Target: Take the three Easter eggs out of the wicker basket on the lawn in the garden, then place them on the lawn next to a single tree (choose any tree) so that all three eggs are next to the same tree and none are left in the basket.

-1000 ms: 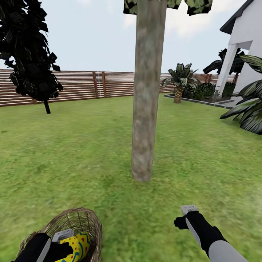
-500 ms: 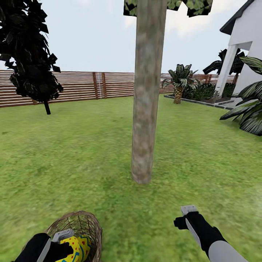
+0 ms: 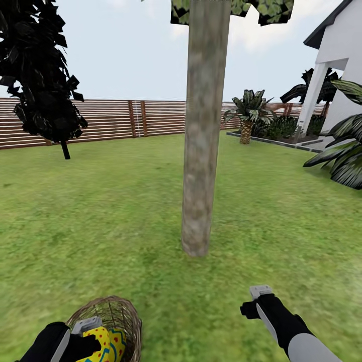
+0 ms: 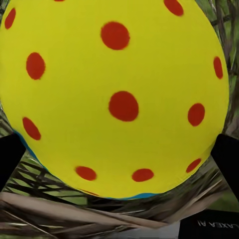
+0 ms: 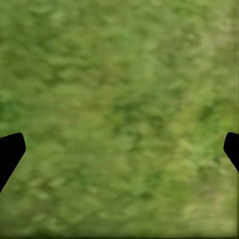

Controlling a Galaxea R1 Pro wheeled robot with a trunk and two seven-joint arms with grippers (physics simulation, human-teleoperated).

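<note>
At the near left of the lawn [image 3: 125, 201], by the head view's bottom edge, sits the wicker basket [image 3: 118, 314], brown weave, open mouth up. The left gripper [image 3: 93, 339] is w/ its black arm inside the basket mouth, closed on an Easter egg [image 3: 103, 342]: yellow w/ red dots & a blue zigzag band. In the left wrist view that egg [image 4: 114, 94] looms very close, yellow w/ red spots, a thin blue edge at its lower curve; the two dark fingertips [image 4: 10, 157] press its sides, one on each side. Basket wicker [image 4: 99, 214] shows behind & under the egg. Other eggs: can't tell, hidden by arm & held egg.

Right gripper [image 3: 254, 301] hangs over bare grass toward the lawn's near right, well apart from the basket. Right wrist view: grass [image 5: 119, 114] w/ the two dark fingertips [image 5: 10, 152] at opposite sides, spread wide, nothing between them — open.

The tree [image 3: 201, 125], thick mottled grey-brown trunk, stands mid-lawn, upright, base beyond both grippers, roughly between them; leafy canopy cut off at top. Basket is well short of the trunk's base.

Far edge of lawn: brown slat fence [image 3: 110, 118]. An all-black tree [image 3: 40, 75] at far left by the fence. Short palm [image 3: 247, 113] at far right; white house [image 3: 337, 65] w/ a pillar at right edge, large dark-green leaves [image 3: 342, 151] in front of it.
</note>
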